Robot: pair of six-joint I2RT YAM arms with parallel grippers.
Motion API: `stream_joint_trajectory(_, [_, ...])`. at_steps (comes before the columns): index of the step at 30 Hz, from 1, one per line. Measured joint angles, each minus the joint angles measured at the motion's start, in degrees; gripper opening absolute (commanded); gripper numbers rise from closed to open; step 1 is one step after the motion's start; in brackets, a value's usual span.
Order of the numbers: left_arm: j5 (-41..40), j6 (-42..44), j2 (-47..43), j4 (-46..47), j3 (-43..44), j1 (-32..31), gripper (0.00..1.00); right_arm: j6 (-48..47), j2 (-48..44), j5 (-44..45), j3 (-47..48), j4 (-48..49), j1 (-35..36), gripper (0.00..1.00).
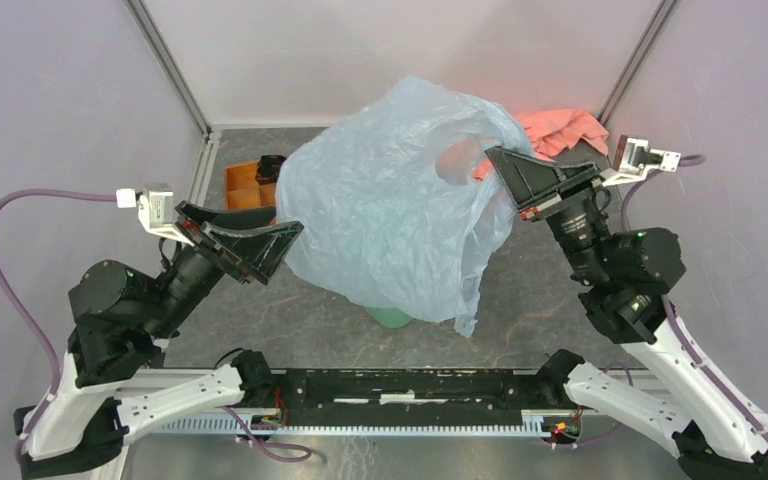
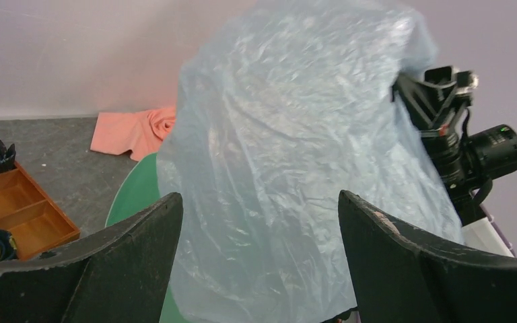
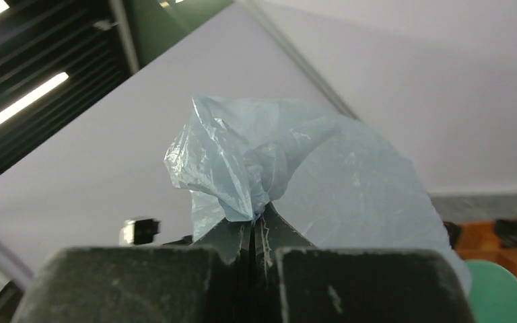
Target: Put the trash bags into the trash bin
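My right gripper (image 3: 251, 225) clamps the trash bag (image 1: 390, 210) at its top, the film hanging over the trash bin (image 1: 392, 316) below; my left gripper (image 2: 259, 208) stands wide and empty beside it.

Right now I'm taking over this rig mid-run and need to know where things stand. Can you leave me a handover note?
The left hand is open beside the trash bag, gripping nothing.
The right hand is shut on the bag's top and holds it up.
The trash bin stands under the hanging bag, mostly hidden.
Done: bag held over the bin.
Left: lower it in, tuck it down, release. Whether its lower end is already past the rim cannot be told.
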Motion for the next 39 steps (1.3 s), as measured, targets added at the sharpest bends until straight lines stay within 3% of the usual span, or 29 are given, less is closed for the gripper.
stream_joint_trajectory(6, [-0.07,0.0,3.32,1.09,1.11,0.0,0.87,-2.29,-1.51,12.9,-6.47,-7.82,-0.02,0.0])
stream_joint_trajectory(11, [-3.06,0.0,11.28,2.03,2.19,0.0,0.71,-8.72,0.61,16.76,-7.78,-11.82,-0.02,0.0])
stream_joint_trajectory(18, [-7.67,-1.07,23.5,3.23,-1.31,0.0,0.69,-17.31,-0.98,19.32,-8.9,-12.59,-0.02,0.0])
stream_joint_trajectory(22, [-8.98,-1.29,32.81,3.26,-1.29,0.0,0.66,-20.83,-0.98,15.15,-8.9,-10.91,-0.02,0.0])
stream_joint_trajectory(28, [-7.78,-4.9,43.17,4.15,-2.08,0.24,0.63,-27.32,2.54,0.24,-7.1,-8.52,-0.02,0.0])
stream_joint_trajectory(35, [-4.22,-11.28,41.4,11.87,-11.65,1.49,0.68,-33.59,5.25,-10.6,-5.77,-10.23,0.0,0.01])
stream_joint_trajectory(39, [-2.84,-11.87,39.69,12.5,-11.47,2.4,0.75,-36.2,5.25,-13.05,-5.86,-11.45,-0.02,0.0])
